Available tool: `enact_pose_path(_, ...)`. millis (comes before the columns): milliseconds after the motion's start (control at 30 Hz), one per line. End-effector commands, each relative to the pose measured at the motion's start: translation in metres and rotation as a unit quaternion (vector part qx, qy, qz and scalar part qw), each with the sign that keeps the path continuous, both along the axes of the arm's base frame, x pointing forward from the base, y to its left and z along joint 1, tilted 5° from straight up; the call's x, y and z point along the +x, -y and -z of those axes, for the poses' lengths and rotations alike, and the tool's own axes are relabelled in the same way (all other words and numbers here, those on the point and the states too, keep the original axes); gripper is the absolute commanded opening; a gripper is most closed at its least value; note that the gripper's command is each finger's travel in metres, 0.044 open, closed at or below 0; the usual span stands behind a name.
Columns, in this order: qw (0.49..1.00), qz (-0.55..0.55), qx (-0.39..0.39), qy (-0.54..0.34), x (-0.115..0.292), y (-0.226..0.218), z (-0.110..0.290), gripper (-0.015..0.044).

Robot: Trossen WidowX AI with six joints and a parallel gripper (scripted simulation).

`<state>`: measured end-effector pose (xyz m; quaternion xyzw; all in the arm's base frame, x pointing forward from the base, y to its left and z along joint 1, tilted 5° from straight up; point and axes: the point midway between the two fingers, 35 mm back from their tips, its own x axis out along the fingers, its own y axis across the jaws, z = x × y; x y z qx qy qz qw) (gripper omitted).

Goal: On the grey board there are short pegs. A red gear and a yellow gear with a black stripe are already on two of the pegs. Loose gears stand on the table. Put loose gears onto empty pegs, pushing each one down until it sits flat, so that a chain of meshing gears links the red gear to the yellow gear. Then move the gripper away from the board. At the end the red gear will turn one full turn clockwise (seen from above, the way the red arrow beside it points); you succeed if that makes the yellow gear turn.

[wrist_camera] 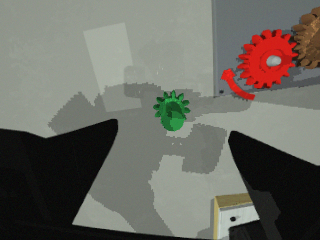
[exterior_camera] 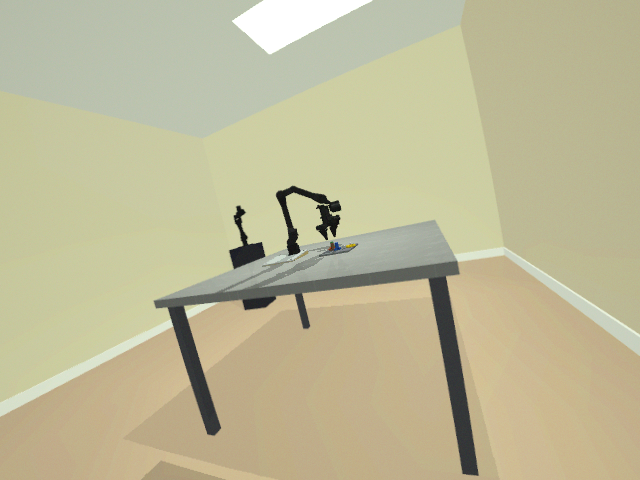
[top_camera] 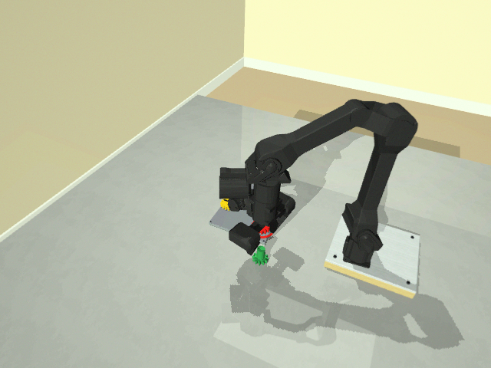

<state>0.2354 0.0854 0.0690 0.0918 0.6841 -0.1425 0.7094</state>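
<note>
My gripper (top_camera: 261,241) (exterior_camera: 330,237) (wrist_camera: 173,130) is wide open and empty, above the loose green gear (top_camera: 260,257) (wrist_camera: 172,111). The green gear stands upright on the table, off the board's corner, between the fingers as the wrist view shows it. The red gear (top_camera: 265,229) (wrist_camera: 265,59) is on its peg on the grey board (top_camera: 229,220) (wrist_camera: 229,30). A brown gear (wrist_camera: 311,40) is right beside it, partly cut off in the wrist view. A blue gear (exterior_camera: 337,246) stands on the board. The yellow gear (top_camera: 225,204) (exterior_camera: 351,245) is at its far side. The arm hides much of the board.
The red arrow (wrist_camera: 241,91) lies beside the red gear. The arm's base plate (top_camera: 396,253) (wrist_camera: 240,220) is to the right of the board in the top view. The table (exterior_camera: 403,253) extends around the board. A dark stand (exterior_camera: 248,255) with another arm is behind the table.
</note>
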Motion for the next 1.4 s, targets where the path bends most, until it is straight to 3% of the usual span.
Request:
enact_pose_path(0,1.000,0.002,0.000,-0.005,-0.002,0.000,0.006,0.0440)
enact_pose_path(833,1.000,0.002,0.000,-0.005,-0.001,0.002,0.033,0.0440)
enact_pose_path(1300,1.000,0.002,0.000,-0.005,-0.001,0.002,0.033,0.0072)
enact_pose_path(1367,1.000,0.002,0.000,-0.005,-0.001,0.002,0.033,0.0059)
